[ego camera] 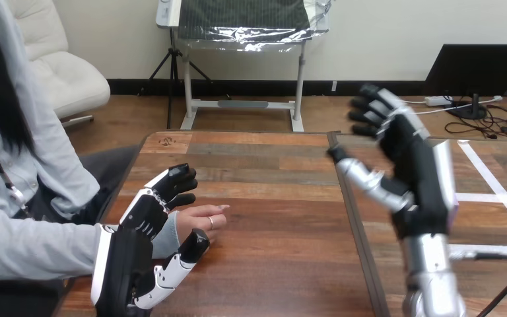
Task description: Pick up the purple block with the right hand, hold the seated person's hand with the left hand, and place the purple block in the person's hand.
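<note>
You look through one camera, mounted on the robot's head, facing forward and tilted down across the table (270,198). It sits close over the near edge, which falls below the picture's bottom. The far edge crosses a little above the middle. The table's left edge slants from the far-left corner down toward the bottom left, and the surface runs on past the picture's right side. Both arms enter from the bottom. The left hand (142,214) shows large by the left edge, next to the person's hand (201,221). The right hand (416,172) stands raised, overlapping the far edge.
</note>
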Robot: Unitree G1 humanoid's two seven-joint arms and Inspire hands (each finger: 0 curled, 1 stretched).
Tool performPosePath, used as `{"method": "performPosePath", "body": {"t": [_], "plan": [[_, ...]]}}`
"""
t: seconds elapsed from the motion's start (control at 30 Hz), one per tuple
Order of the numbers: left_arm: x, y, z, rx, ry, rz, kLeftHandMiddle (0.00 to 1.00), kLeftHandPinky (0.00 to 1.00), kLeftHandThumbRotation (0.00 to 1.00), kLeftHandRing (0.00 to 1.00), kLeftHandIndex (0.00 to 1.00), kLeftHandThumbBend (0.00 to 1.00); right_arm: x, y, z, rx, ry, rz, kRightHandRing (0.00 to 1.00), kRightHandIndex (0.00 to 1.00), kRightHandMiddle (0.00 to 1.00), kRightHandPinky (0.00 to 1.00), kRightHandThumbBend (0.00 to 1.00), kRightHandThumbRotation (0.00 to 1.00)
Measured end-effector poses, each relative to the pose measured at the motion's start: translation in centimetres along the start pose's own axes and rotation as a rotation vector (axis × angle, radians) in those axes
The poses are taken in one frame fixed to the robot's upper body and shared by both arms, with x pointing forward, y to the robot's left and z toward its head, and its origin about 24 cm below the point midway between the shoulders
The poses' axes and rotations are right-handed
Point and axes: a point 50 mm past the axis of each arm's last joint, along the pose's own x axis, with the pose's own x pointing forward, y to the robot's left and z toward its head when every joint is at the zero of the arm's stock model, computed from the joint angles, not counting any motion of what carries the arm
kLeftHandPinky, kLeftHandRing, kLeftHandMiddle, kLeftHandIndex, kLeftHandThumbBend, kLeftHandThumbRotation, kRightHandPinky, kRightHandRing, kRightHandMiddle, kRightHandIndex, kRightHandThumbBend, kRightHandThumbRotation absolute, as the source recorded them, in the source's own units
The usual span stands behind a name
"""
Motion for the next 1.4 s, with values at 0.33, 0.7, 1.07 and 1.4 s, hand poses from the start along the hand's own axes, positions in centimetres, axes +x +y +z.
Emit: {"method": "performPosePath", "body": {"t": [0.33,0.7,1.07,1.4], "plan": [[0.0,0.0,0.0,-0.005,-0.001,-0.001,0.81,0.74,0.57,0.8,0.78,0.75,2.0,-1.5,0.4,-0.034,-0.007,-0.072,0.74,0.78,0.76,0.67,0.8,0.11],[0.0,0.2,0.0,-0.009,-0.002,0.009,0.81,0.75,0.58,0.8,0.79,0.77,3.8,-2.8,0.4,-0.091,0.015,-0.14,0.73,0.77,0.75,0.67,0.84,0.05],[-0.1,0.3,0.0,-0.022,-0.003,0.008,0.8,0.75,0.57,0.8,0.78,0.78,5.2,-3.8,0.1,-0.127,0.076,-0.205,0.71,0.76,0.72,0.64,0.91,0.09],[-0.3,0.4,-0.1,-0.036,0.006,0.005,0.8,0.75,0.57,0.8,0.78,0.79,6.1,-4.7,-0.5,-0.221,0.177,-0.25,0.71,0.76,0.72,0.64,0.93,0.17]]}}
